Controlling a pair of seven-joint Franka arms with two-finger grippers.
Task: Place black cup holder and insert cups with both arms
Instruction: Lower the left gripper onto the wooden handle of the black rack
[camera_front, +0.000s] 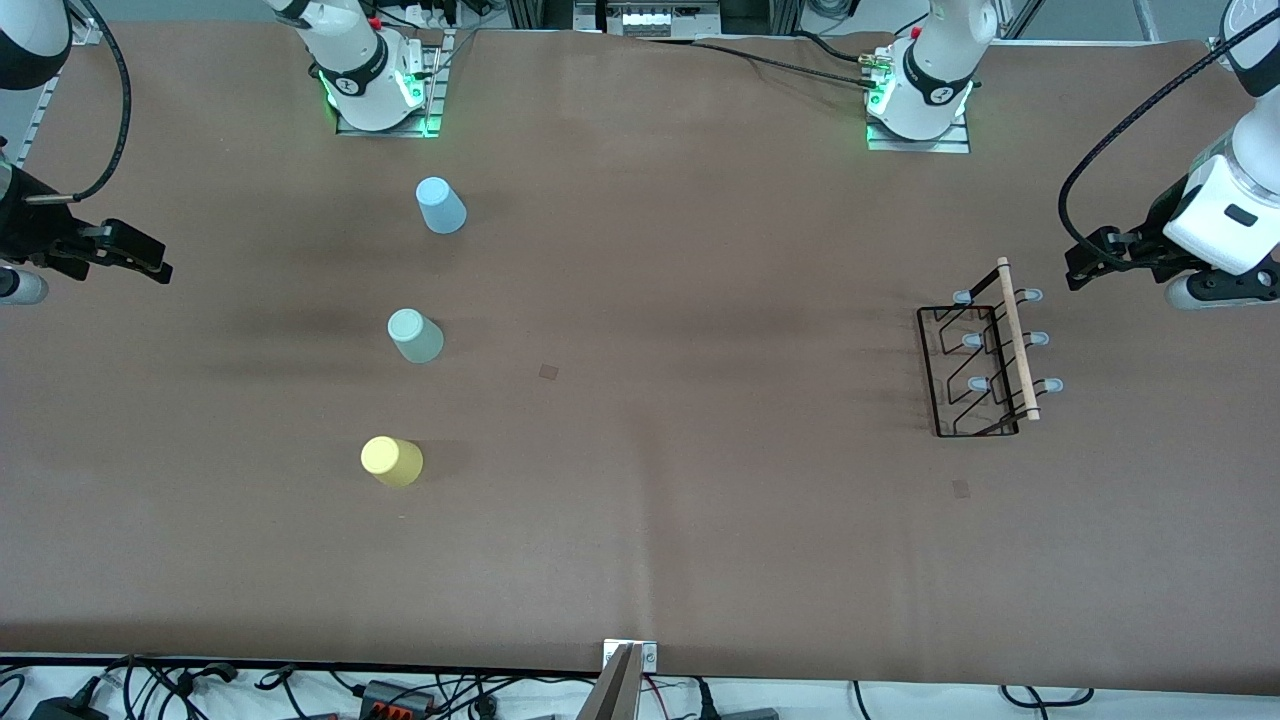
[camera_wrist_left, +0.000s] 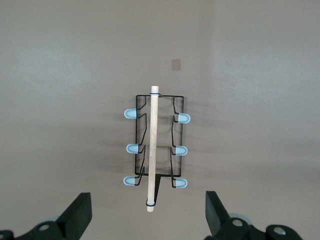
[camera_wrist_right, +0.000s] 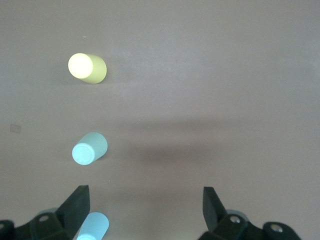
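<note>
We record a brown paper-covered surface (camera_front: 640, 520) carrying four loose items.

Item one: a thin black wire cup holder (camera_front: 975, 370) with a light wooden rod handle (camera_front: 1018, 340) and six pale grey-blue peg tips, standing toward the left arm's end of the surface, about midway between the base-side edge and the camera-side edge. In the left wrist view the holder (camera_wrist_left: 156, 150) shows whole, though its wire base is fine and hard to trace.

Items two to four: three small tapered plastic cups, upside down, in a loose row toward the right arm's end. The light blue cup (camera_front: 440, 205) stands nearest the base-side edge, the pale mint green cup (camera_front: 415, 335) in the middle, the yellow cup (camera_front: 391, 461) nearest the camera-side edge. In the right wrist view the light blue cup (camera_wrist_right: 92, 226) is cut off at the frame edge and partly hidden by a finger.

The left gripper (camera_front: 1085, 262) hangs over the left arm's end edge, near the holder, jaws spread wide and empty.

The right gripper (camera_front: 135, 255) hangs over the right arm's end edge, jaws likewise spread and holding nothing; both arms are cropped by the frame.
</note>
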